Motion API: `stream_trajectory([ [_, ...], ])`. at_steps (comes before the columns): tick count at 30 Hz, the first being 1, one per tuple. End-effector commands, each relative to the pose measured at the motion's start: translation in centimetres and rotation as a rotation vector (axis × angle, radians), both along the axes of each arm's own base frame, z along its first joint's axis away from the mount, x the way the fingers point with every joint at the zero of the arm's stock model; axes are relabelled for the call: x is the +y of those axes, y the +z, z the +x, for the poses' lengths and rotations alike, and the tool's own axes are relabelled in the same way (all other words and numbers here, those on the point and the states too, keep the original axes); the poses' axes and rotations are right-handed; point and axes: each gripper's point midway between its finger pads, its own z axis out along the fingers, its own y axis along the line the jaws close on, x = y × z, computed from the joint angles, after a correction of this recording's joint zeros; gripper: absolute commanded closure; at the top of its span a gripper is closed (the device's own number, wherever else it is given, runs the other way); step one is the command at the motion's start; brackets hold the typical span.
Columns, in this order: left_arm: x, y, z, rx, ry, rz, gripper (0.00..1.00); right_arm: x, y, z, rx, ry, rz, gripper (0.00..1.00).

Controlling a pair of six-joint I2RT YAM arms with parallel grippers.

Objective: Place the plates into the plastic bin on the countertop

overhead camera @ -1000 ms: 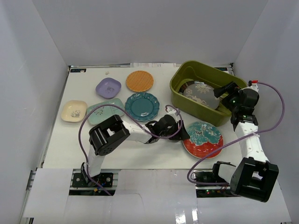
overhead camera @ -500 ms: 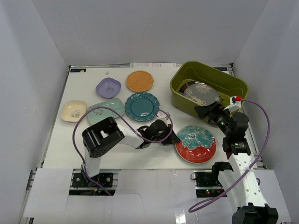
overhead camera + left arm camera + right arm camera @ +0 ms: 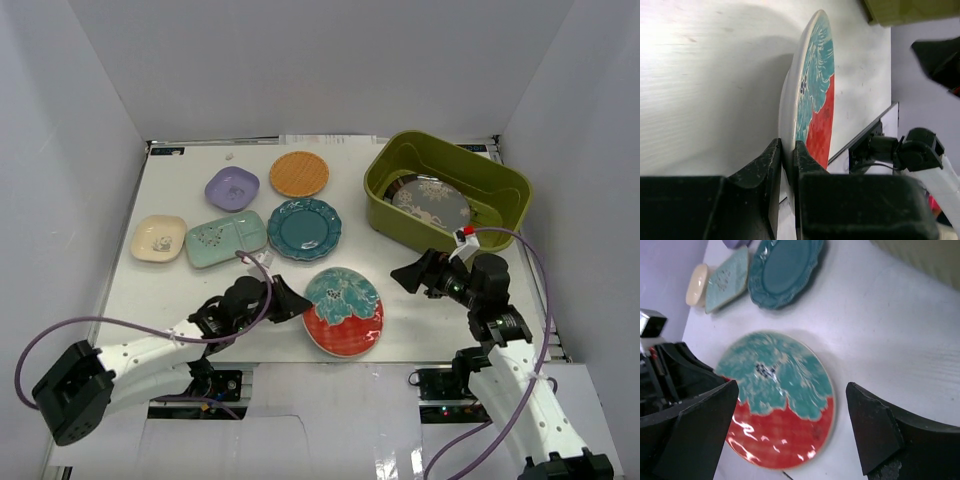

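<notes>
The red-and-teal plate (image 3: pixel 343 311) is near the countertop's (image 3: pixel 200 290) front edge. My left gripper (image 3: pixel 295 303) is shut on its left rim; the left wrist view shows the fingers (image 3: pixel 786 150) pinching the rim of the plate (image 3: pixel 815 95). My right gripper (image 3: pixel 405 275) is open and empty, to the right of that plate, pointing at it; its wrist view frames the plate (image 3: pixel 780 400) between its fingers (image 3: pixel 792 390). The olive-green bin (image 3: pixel 400 225) stands at the back right with a grey patterned plate (image 3: pixel 430 200) inside.
On the countertop lie an orange plate (image 3: pixel 299 173), a lavender square dish (image 3: pixel 232 187), a teal scalloped plate (image 3: pixel 304 228), a mint rectangular dish (image 3: pixel 225 238) and a cream square dish (image 3: pixel 158 238). White walls enclose the sides. The right arm's cable loops near the bin.
My left gripper has pulled the red-and-teal plate left and toward the front edge. My right gripper has left the bin and come down beside the plate.
</notes>
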Motion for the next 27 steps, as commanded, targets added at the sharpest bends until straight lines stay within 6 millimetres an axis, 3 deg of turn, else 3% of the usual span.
stream_trajectory([
  [1, 0.8, 6.7, 1.1, -0.106, 0.052, -0.199, 1.00, 1.0, -4.1, -1.9, 0.116, 0.095, -0.042, 0.07],
  [4, 1.0, 8.2, 1.0, -0.127, 0.038, -0.225, 1.00, 2.5, -4.7, -2.8, 0.128, 0.189, -0.028, 0.09],
  [12, 0.6, 9.4, 0.4, -0.107, 0.003, -0.336, 1.00, 5.5, -7.4, -4.5, 0.177, 0.320, -0.025, 0.10],
  [17, 0.5, 11.4, -0.3, -0.123, -0.037, -0.411, 1.00, 6.1, -8.6, -4.2, 0.200, 0.301, 0.016, 0.06],
  [20, 0.3, 12.7, -0.7, -0.139, -0.064, -0.431, 1.00, 6.3, -8.4, -4.3, 0.198, 0.303, 0.037, 0.04],
  [22, 0.2, 13.1, -0.8, -0.145, -0.078, -0.429, 1.00, 6.7, -7.3, -4.3, 0.157, 0.323, 0.079, 0.13],
  [25, 0.3, 13.0, -1.0, -0.147, -0.082, -0.430, 1.00, 7.2, -5.7, -4.3, 0.140, 0.342, 0.129, 0.54],
  [27, 0.5, 13.2, -1.1, -0.156, -0.079, -0.435, 1.00, 7.4, -5.0, -4.4, 0.139, 0.339, 0.159, 0.67],
])
